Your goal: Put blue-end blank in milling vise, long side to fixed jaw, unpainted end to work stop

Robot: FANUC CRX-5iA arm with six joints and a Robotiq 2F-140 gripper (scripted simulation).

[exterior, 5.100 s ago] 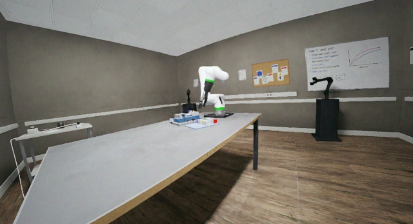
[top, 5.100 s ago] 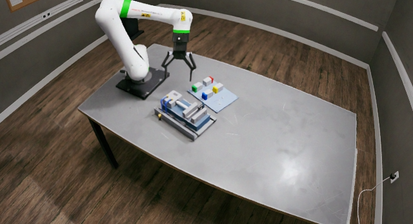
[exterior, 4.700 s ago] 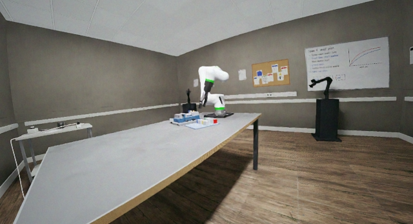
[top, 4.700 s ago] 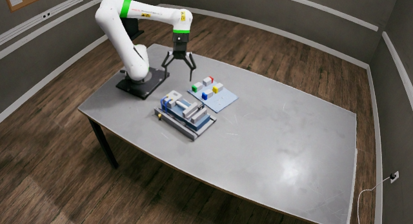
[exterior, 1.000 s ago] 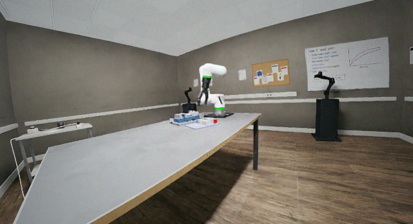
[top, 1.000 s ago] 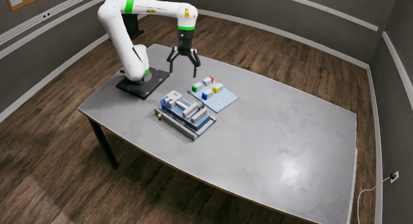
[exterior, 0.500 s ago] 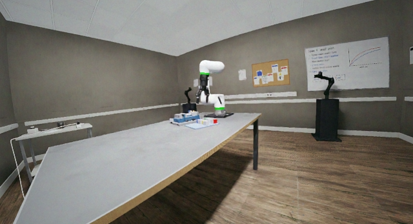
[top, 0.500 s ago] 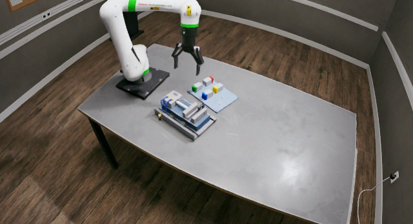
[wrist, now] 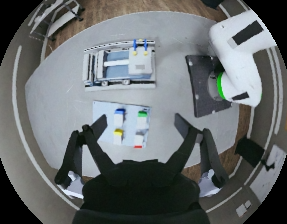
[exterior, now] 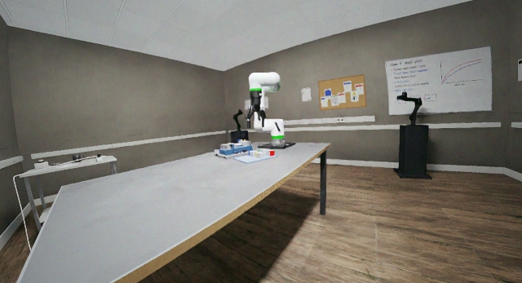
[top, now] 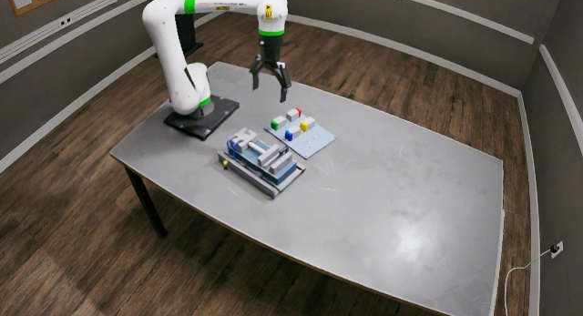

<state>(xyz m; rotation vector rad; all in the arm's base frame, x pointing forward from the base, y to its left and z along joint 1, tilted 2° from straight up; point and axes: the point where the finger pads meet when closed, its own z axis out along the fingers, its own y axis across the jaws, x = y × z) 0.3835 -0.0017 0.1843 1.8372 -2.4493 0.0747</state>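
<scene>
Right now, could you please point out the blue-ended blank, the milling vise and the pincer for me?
blue-ended blank [top: 291, 133]: top view, on its grey body beside the blue end.
milling vise [top: 283, 161]: top view, on its end block.
pincer [top: 270, 90]: top view, midway between the open fingertips.
</scene>
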